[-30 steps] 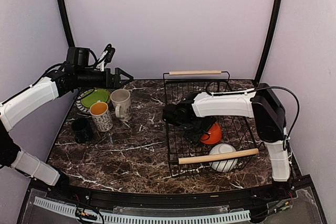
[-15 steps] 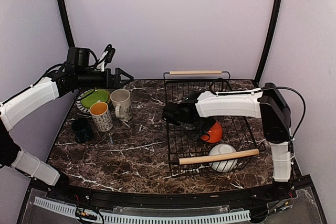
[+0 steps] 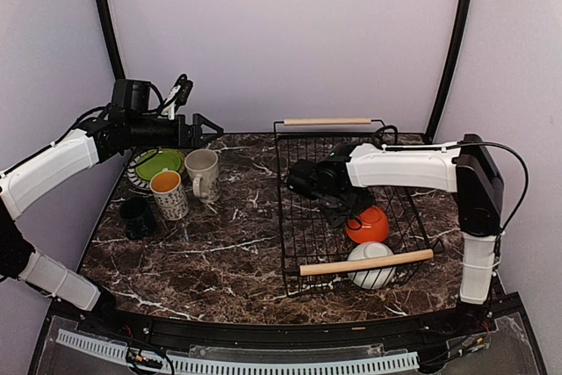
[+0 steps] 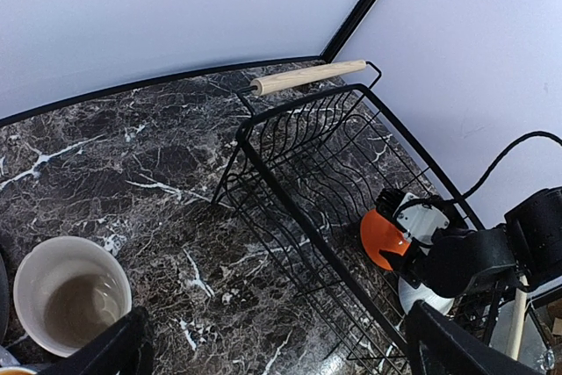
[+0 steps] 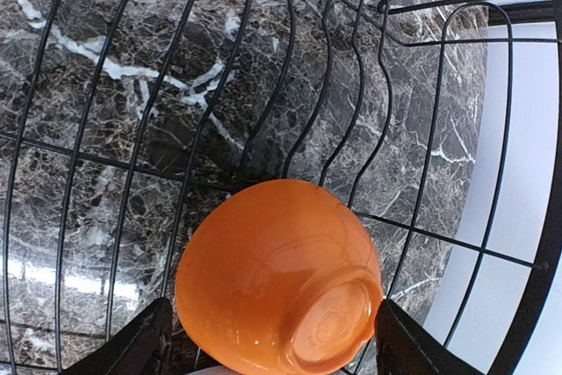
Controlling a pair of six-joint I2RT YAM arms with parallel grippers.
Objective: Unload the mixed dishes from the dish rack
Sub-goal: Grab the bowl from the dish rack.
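The orange bowl [image 5: 277, 278] lies upside down in the dish rack [image 3: 364, 263], toward its 4 o'clock corner. It is clamped at 3 and 9 o'clock between the fingers of the right gripper [image 5: 274, 327]. Whether it clears the wires is unclear. The left gripper [image 3: 211, 130] hangs spread wide near the cream mug [image 3: 203, 173].

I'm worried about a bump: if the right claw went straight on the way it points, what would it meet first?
The upturned orange bowl, sitting between the right claw's fingers and seemingly touching them; behind it lie the black wire dish rack's floor wires.
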